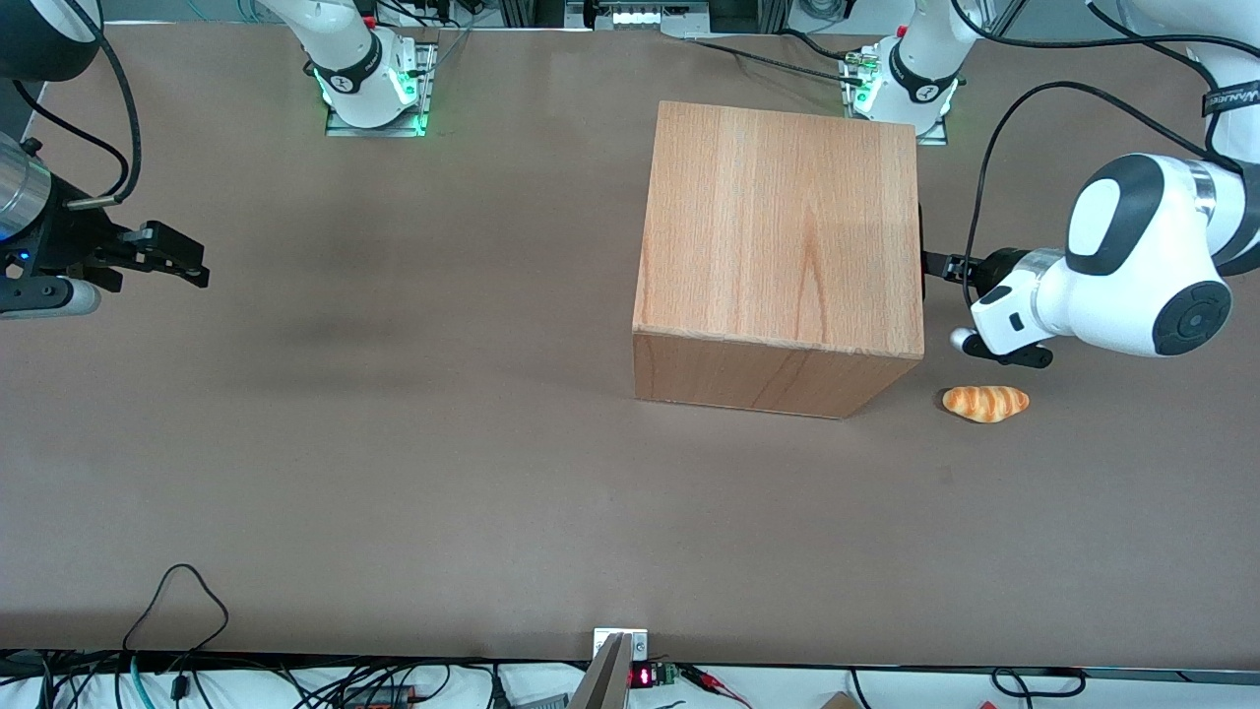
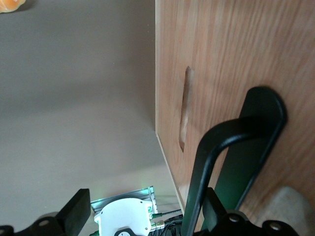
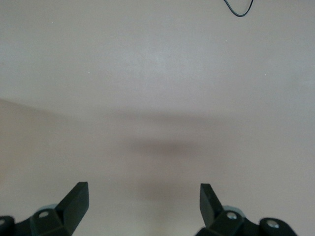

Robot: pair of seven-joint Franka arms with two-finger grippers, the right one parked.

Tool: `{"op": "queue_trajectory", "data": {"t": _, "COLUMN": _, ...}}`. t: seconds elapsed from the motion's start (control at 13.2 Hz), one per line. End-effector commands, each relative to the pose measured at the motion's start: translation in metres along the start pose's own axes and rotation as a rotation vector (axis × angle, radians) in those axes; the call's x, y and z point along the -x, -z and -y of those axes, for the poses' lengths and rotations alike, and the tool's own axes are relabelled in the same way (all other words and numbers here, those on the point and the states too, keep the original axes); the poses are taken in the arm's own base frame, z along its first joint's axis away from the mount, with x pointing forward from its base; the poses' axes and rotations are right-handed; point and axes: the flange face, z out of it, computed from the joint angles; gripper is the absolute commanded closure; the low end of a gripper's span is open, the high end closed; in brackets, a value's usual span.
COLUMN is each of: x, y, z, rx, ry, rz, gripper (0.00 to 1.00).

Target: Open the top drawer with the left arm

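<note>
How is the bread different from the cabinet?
The cabinet is a large, flat-sided box of pale wood; the bread is small, rounded and striped golden-orange. The open gripper is at the cabinet's black handle, while the bread lies apart from the gripper, nearer the front camera. Both rest on the brown table.

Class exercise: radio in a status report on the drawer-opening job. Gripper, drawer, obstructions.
Gripper open at the cabinet front, one finger by the black handle. Top drawer shut. Bread roll on table beside cabinet, under the left arm, not touching.
</note>
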Motion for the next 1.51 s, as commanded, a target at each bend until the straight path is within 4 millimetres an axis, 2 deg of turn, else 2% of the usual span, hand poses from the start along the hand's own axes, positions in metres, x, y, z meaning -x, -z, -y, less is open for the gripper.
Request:
{"op": "queue_trajectory", "data": {"t": 0.0, "x": 0.006, "y": -0.005, "z": -0.002, "rx": 0.031, "ry": -0.016, "rz": -0.022, "gripper": 0.0}}
{"op": "queue_trajectory", "data": {"t": 0.3, "x": -0.001, "y": -0.008, "z": 0.0, "rx": 0.029, "ry": -0.021, "rz": -0.048, "gripper": 0.0}}
{"op": "queue_trajectory", "data": {"t": 0.53, "x": -0.011, "y": -0.014, "z": 0.014, "rx": 0.04, "ry": -0.006, "rz": -0.061, "gripper": 0.0}}
{"op": "queue_trajectory", "data": {"t": 0.83, "x": -0.01, "y": -0.006, "z": 0.057, "rx": 0.059, "ry": 0.056, "rz": -0.081, "gripper": 0.0}}
{"op": "queue_trajectory", "data": {"t": 1.21, "x": -0.012, "y": -0.001, "z": 0.124, "rx": 0.049, "ry": 0.14, "rz": -0.086, "gripper": 0.0}}
{"op": "queue_trajectory", "data": {"t": 1.44, "x": -0.006, "y": 0.001, "z": 0.142, "rx": 0.035, "ry": 0.166, "rz": -0.087, "gripper": 0.0}}
